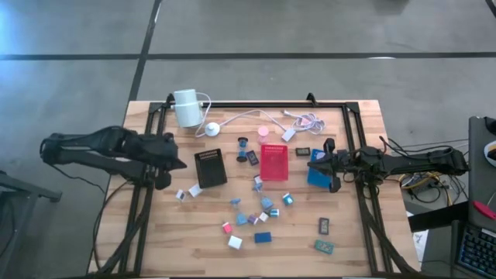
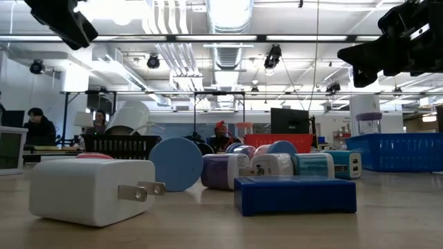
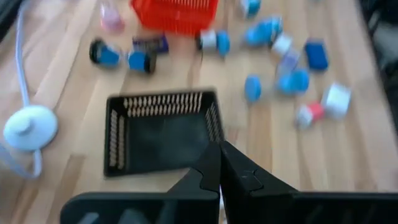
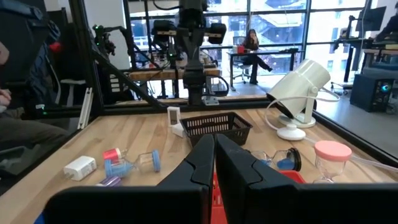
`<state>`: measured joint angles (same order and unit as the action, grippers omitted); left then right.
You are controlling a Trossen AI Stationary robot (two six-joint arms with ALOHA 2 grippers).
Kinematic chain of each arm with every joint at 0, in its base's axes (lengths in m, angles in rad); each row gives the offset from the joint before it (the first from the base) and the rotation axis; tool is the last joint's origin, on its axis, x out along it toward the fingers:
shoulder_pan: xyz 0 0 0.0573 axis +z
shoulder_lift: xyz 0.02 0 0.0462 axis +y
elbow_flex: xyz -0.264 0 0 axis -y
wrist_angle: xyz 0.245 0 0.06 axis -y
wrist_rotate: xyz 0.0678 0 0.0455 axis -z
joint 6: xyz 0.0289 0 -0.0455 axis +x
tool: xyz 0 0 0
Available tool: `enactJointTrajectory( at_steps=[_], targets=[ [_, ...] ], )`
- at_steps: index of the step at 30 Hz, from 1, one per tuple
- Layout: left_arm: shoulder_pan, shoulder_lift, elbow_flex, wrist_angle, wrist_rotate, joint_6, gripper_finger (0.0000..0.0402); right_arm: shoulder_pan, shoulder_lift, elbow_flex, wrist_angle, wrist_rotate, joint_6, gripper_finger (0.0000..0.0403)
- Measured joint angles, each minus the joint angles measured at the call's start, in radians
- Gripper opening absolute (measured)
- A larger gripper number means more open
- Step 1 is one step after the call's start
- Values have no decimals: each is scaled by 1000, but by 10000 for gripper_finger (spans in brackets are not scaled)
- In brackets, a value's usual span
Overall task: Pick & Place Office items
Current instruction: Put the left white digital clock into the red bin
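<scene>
The office items lie scattered on the wooden table: a white block [image 1: 235,242], a blue block [image 1: 263,237], small blue and pink pieces [image 1: 256,213] and two dark digital displays nearer the right. In the low view a white plug block [image 2: 90,190] and a flat blue block [image 2: 294,195] lie closest. My left gripper [image 1: 182,164] hangs shut above the table, just left of the black tray [image 3: 161,130], its fingertips [image 3: 219,163] together. My right gripper [image 1: 311,163] is shut and level, over the blue tray [image 1: 318,178]; its fingers [image 4: 214,152] hold nothing.
A red tray [image 1: 273,162] stands between the black and blue trays. A white cylinder device [image 1: 186,107] and its round base and cable [image 1: 232,120] lie at the far edge. Black frame rails [image 1: 356,139] run along the table's sides. People sit at desks beyond the table.
</scene>
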<state>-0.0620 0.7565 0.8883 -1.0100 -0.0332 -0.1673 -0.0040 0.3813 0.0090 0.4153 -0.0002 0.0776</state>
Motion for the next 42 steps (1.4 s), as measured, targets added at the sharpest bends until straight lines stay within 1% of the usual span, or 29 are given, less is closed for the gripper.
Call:
enactJointTrajectory(
  at_steps=[4,7,10,15,20,22,26,31,33,36,42],
  targets=[
    [0,101,52,-102,49,62,3,0,0,0,0,0,0,12],
    [-11,162,47,-146,76,105,5,0,0,0,0,0,3,13],
    [-46,214,31,-158,78,112,22,0,0,0,0,0,14,13],
    [-144,277,11,-154,79,159,74,0,0,0,0,0,18,13],
    [-235,303,-28,-98,75,157,142,0,0,0,0,0,20,13],
    [-258,306,-45,-63,65,151,168,0,0,0,0,0,20,13],
    [-290,306,-85,-23,3,160,215,0,0,0,0,0,20,13],
    [-295,317,-146,-5,-9,181,259,0,0,0,1,2,20,13],
    [-296,321,-161,-3,-8,187,271,0,0,0,1,3,19,13],
    [-299,327,-151,8,-7,191,280,0,0,0,2,3,16,13],
    [-299,353,-158,11,40,202,281,-1,2,0,1,3,17,13]
  ],
)
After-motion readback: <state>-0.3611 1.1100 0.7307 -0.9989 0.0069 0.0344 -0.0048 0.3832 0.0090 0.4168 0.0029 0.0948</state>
